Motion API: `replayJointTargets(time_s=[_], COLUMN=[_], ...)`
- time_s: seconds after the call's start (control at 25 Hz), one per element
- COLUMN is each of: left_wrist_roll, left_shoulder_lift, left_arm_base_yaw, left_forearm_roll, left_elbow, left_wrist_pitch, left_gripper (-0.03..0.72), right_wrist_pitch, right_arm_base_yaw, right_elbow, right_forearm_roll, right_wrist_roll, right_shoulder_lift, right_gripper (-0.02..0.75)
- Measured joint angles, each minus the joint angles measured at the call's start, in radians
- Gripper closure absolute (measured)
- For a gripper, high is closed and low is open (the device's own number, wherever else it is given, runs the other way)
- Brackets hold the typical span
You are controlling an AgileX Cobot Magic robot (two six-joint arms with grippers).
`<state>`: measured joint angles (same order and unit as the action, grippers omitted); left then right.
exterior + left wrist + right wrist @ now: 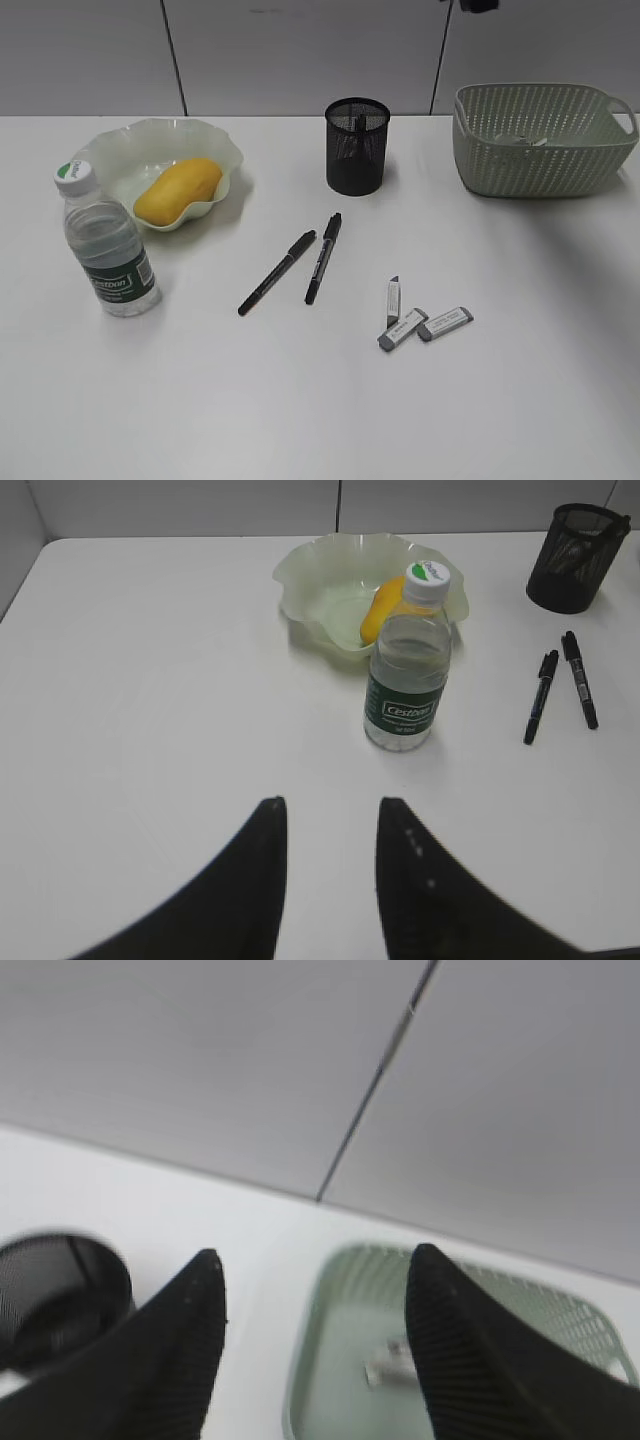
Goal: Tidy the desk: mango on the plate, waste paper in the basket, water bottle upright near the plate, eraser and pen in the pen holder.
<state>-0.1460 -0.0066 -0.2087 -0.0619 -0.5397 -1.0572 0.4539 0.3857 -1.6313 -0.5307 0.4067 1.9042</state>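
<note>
The yellow mango [178, 190] lies in the pale green plate [120, 136]. Just in front of the plate the water bottle [105, 245] stands upright. Two black pens [277, 272] [323, 257] lie mid-desk, with three grey-and-white erasers [402, 329] to their right. Behind them stands the black mesh pen holder [357, 145]. The waste paper [392, 1365] lies inside the green basket [540, 140]. My left gripper [330, 805] is open and empty, hanging short of the bottle [405, 665]. My right gripper [315, 1255] is open and empty above the basket's left rim [300, 1380].
The desk's white surface [300, 400] runs bare toward the near edge. A grey panelled wall [300, 50] closes the back. The pen holder [60, 1295] stands left of the basket under the right gripper.
</note>
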Motion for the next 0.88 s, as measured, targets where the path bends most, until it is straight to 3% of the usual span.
replayJointTargets(time_s=[0.12, 0.28, 0.68, 0.88], left_wrist_roll=[0.000, 0.000, 0.000, 0.049], left_shoulder_lift=[0.000, 0.000, 0.052, 0.210], left_arm_base_yaw=[0.000, 0.000, 0.000, 0.000], left_forearm_roll=[0.000, 0.000, 0.000, 0.016], left_elbow=[0.000, 0.000, 0.001, -0.003], left_wrist_pitch=[0.000, 0.000, 0.001, 0.008], left_gripper=[0.459, 0.459, 0.459, 0.443], right_wrist_pitch=[0.329, 0.616, 0.685, 0.714], right_arm_base_yaw=[-0.004, -0.004, -0.004, -0.004], right_elbow=[-0.002, 0.126, 0.915, 1.071], right_forearm_roll=[0.276, 0.387, 0.410, 0.444], right_wrist_roll=[-0.306, -0.407, -0.312, -0.340], right_shoulder_lift=[-0.085, -0.220, -1.134, -1.561], right_gripper=[0.309, 0.318, 0.363, 0.378])
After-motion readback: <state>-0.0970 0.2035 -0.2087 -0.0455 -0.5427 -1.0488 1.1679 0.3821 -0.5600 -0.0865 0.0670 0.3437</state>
